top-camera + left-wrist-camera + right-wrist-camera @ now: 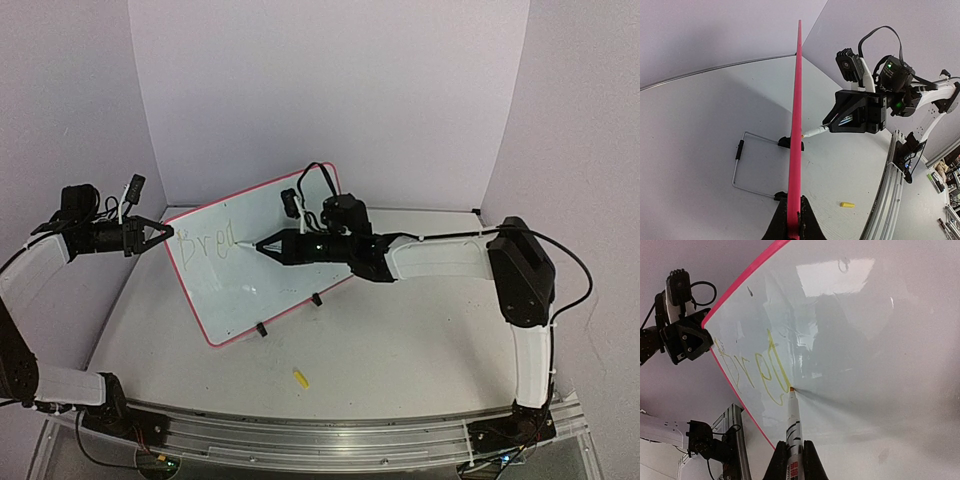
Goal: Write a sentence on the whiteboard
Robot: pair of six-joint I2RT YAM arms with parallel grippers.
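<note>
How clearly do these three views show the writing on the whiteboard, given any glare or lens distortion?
Right wrist view: the whiteboard bows with wide-angle distortion and carries a bright glare patch up top, yet the yellow writing reads clearly by the marker tip. Top external view: the writing is faint and small. Left wrist view: the board shows edge-on, so no writing is visible.

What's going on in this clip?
The right gripper holds a marker with its tip touching the whiteboard, at the end of a few yellow letters that read roughly "Bred". The left gripper clamps the whiteboard's left edge. A small yellow piece, perhaps a cap, lies on the table in front.
</note>
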